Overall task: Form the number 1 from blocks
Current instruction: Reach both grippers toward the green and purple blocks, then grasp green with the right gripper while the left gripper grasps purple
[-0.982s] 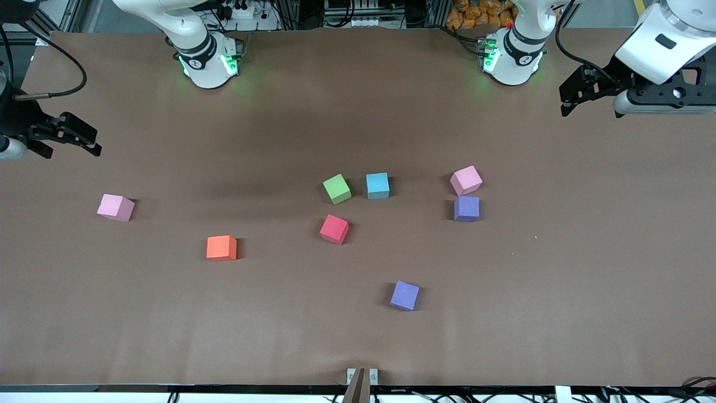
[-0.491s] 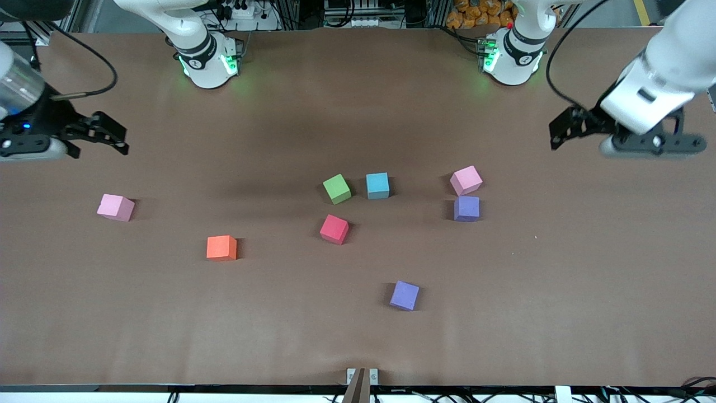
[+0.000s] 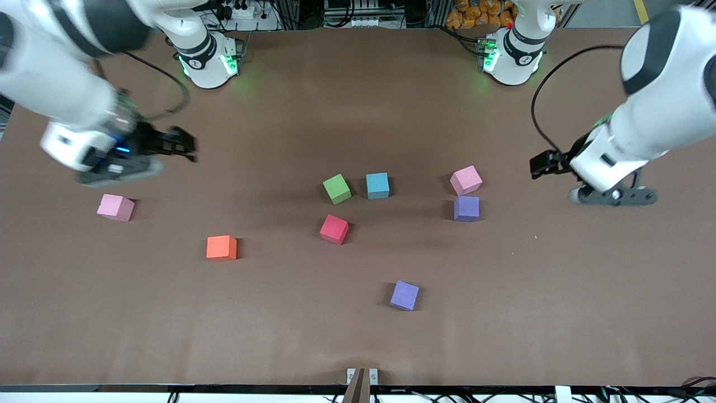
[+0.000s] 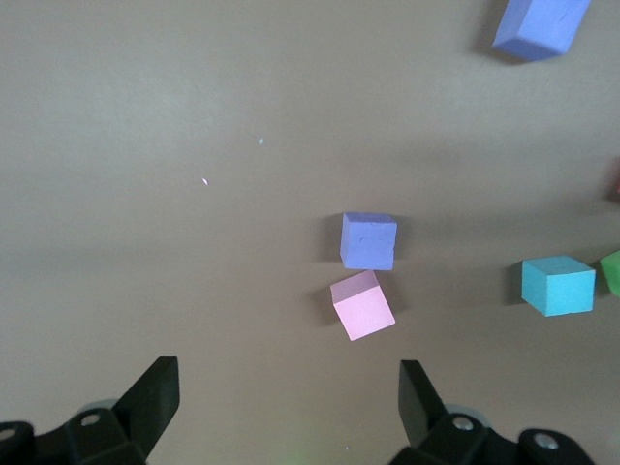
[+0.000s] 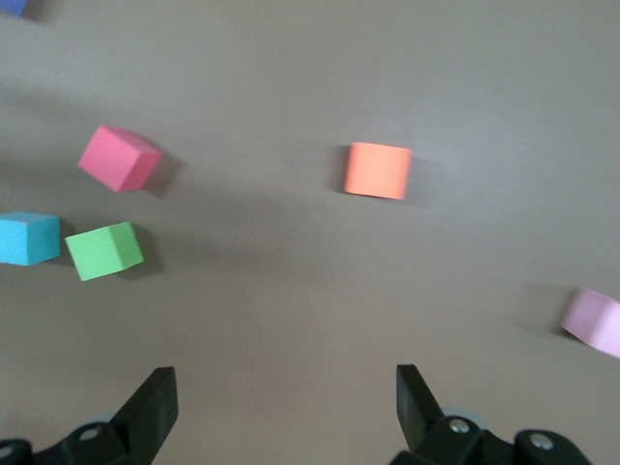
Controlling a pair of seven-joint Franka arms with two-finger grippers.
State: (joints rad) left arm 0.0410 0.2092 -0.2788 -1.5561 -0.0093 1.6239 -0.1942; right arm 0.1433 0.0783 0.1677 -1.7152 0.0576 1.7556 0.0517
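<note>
Several foam blocks lie scattered on the brown table. The green block (image 3: 337, 188) and light blue block (image 3: 377, 185) sit side by side near the middle, and the red block (image 3: 334, 229) is nearer the camera. A pink block (image 3: 466, 180) touches a purple block (image 3: 466, 208) toward the left arm's end. Another purple block (image 3: 404, 295) lies nearest the camera. The orange block (image 3: 221, 247) and a second pink block (image 3: 115, 207) lie toward the right arm's end. My left gripper (image 3: 538, 165) (image 4: 286, 392) hangs open and empty beside the pink and purple pair (image 4: 362, 305). My right gripper (image 3: 187, 146) (image 5: 286, 397) is open and empty over bare table, with the orange block (image 5: 378, 170) ahead of it.
Both arm bases (image 3: 208, 61) (image 3: 512, 56) stand at the table's back edge. A small metal bracket (image 3: 362, 376) sits at the front edge. Brown table surface (image 3: 559, 291) stretches around the blocks.
Both arms have swung inward from the table's ends toward the blocks. No block has moved.
</note>
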